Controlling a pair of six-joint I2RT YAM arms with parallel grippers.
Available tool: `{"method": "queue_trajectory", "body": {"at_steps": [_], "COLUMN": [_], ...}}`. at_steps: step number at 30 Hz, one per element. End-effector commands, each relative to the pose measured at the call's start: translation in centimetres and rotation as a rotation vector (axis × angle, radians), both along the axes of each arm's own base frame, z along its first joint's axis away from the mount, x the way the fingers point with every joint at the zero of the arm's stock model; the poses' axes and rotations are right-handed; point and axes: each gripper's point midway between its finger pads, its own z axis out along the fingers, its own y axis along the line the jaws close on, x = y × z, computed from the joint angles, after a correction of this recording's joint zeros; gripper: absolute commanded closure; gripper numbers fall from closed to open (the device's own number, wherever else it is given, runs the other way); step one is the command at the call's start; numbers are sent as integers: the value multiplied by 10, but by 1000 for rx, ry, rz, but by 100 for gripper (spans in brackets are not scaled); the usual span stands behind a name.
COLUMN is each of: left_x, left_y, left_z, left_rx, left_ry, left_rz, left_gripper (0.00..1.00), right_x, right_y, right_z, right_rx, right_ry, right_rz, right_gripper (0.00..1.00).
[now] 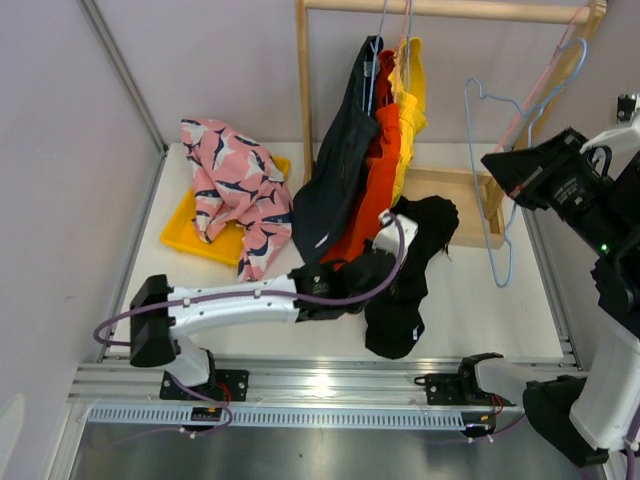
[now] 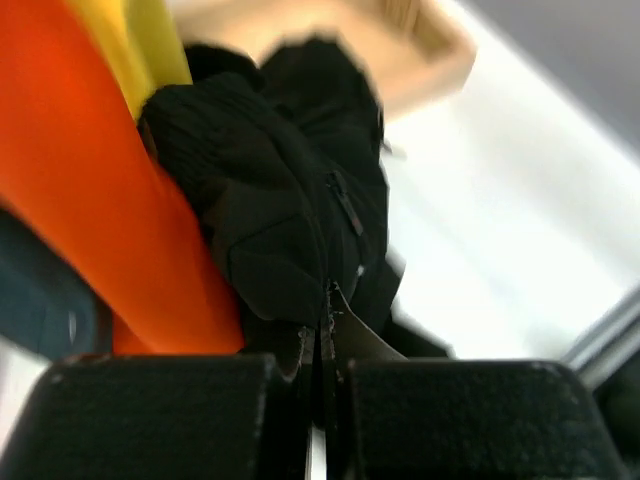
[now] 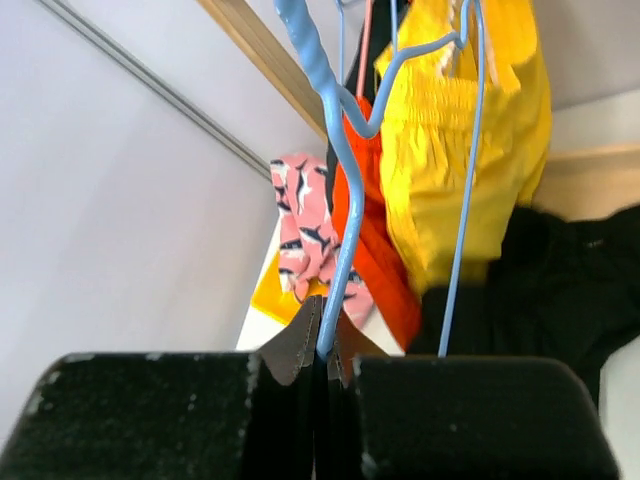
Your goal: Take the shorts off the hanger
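The black shorts (image 1: 410,290) hang from my left gripper over the table below the wooden rack (image 1: 450,10). My left gripper (image 1: 398,228) is shut on their cloth (image 2: 270,200), with its jaws pressed together (image 2: 325,340). The dark slate grey shorts (image 1: 335,170), orange-red shorts (image 1: 375,190) and yellow shorts (image 1: 412,100) hang side by side on the rack. The pink printed shorts (image 1: 235,185) lie over a yellow tray (image 1: 185,225). My right gripper (image 1: 492,160) is shut on a bare blue wire hanger (image 1: 487,225), pinched between its jaws (image 3: 325,350).
The rack's wooden base (image 1: 450,185) sits behind the black shorts. A pink hanger (image 1: 545,80) hangs at the rail's right end. Walls close in on the left and behind. A metal rail (image 1: 320,380) runs along the near table edge.
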Motion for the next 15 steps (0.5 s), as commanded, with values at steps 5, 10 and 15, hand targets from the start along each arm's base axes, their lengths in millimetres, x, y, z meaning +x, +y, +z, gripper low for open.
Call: {"method": "queue_trajectory", "body": {"at_steps": [5, 10, 15], "left_x": [-108, -164, -187], "left_y": [36, 63, 94], "left_z": [25, 44, 39], "left_rx": [-106, -161, -142], "left_ry": [15, 27, 5], "left_rz": [-113, -186, -219], "left_gripper": [100, 100, 100], "right_x": [81, 146, 206], "right_y": [1, -13, -37], "right_z": [20, 19, 26], "right_rx": [-25, 3, 16], "right_ry": [-66, -72, -104], "right_rz": [-25, -55, -119], "right_gripper": [100, 100, 100]}}
